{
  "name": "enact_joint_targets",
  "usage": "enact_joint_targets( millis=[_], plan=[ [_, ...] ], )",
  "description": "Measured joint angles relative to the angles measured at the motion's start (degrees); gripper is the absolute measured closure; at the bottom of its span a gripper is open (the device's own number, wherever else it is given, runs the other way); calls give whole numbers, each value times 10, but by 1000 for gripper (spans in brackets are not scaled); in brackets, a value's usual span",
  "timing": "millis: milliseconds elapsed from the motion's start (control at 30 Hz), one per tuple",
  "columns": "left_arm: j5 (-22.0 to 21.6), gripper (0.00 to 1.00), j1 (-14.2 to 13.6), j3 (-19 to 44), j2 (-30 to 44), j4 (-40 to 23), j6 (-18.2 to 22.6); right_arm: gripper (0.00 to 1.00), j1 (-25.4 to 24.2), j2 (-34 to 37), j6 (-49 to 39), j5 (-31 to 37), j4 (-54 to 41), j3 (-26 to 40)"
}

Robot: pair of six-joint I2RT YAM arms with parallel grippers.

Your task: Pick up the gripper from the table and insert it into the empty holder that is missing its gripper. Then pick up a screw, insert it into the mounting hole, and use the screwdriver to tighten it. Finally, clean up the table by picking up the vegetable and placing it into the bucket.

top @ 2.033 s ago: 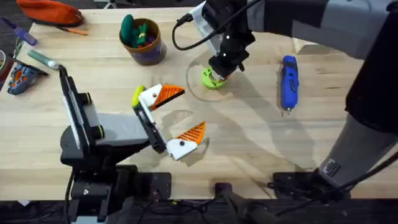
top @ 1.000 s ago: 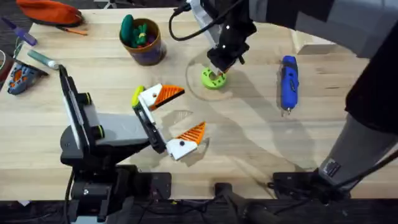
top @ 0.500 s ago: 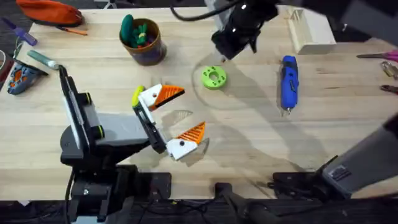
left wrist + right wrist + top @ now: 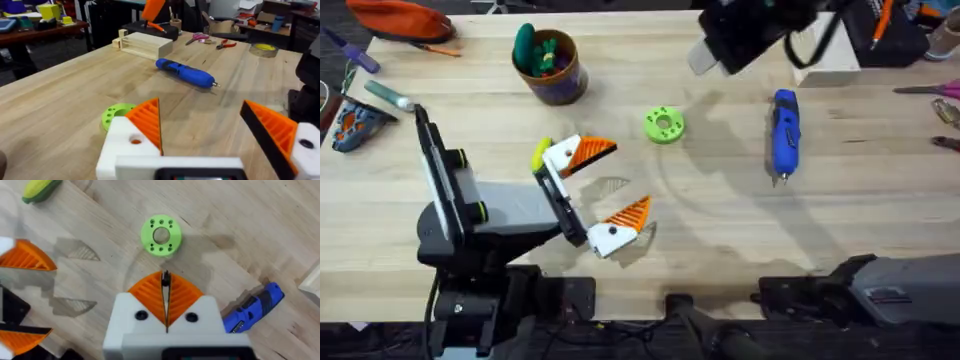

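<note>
My right gripper (image 4: 165, 280) is shut, with a small dark screw pinched at its orange tips, and it hangs high above the lime-green disc (image 4: 160, 235). From overhead the right gripper (image 4: 715, 50) shows blurred at the far side. My left gripper (image 4: 630, 177) is held open above the table, both white mounts carrying orange fingers (image 4: 147, 120). A bare holder and a loose gripper piece are out of view. The yellow-green vegetable (image 4: 540, 155) lies beside the left gripper's far finger. The blue screwdriver (image 4: 784, 133) lies to the right. The bucket (image 4: 550, 65) stands at the back left.
The green disc (image 4: 663, 124) with holes sits mid-table. A pale wooden box (image 4: 825, 50) is at the back right. A dark green toy (image 4: 525, 45) sticks out of the bucket. Pens and an orange pouch (image 4: 400, 18) lie far left; tools sit at the right edge.
The right arm has lifted off the green disc and swung up and back to the right, toward the camera. The left arm and the table's things have stayed put.
</note>
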Motion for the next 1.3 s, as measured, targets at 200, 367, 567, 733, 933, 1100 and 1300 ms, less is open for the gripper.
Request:
enact_joint_targets(
  millis=[200, 367, 567, 733, 933, 1100, 1300],
  plan=[
    [0, 15, 0, 0, 0, 0, 0, 995, 3, -27, 0, -4, -7, -4],
    [0, 15, 0, 0, 0, 0, 0, 995, 32, -35, 0, -3, -7, -13],
    [0, 15, 0, 0, 0, 0, 0, 995, 108, -35, 0, 16, -29, -12],
    [0, 15, 0, 0, 0, 0, 0, 995, 146, -18, 0, 25, -88, 50],
    [0, 15, 0, 0, 0, 0, 0, 995, 180, 23, -1, 30, -125, 138],
    [0, 14, 0, 0, 0, 0, 0, 995, 219, 73, -9, 31, -124, 178],
    [0, 16, 0, 0, 0, 0, 0, 995, 247, 114, -22, 31, -100, 189]
  ],
)
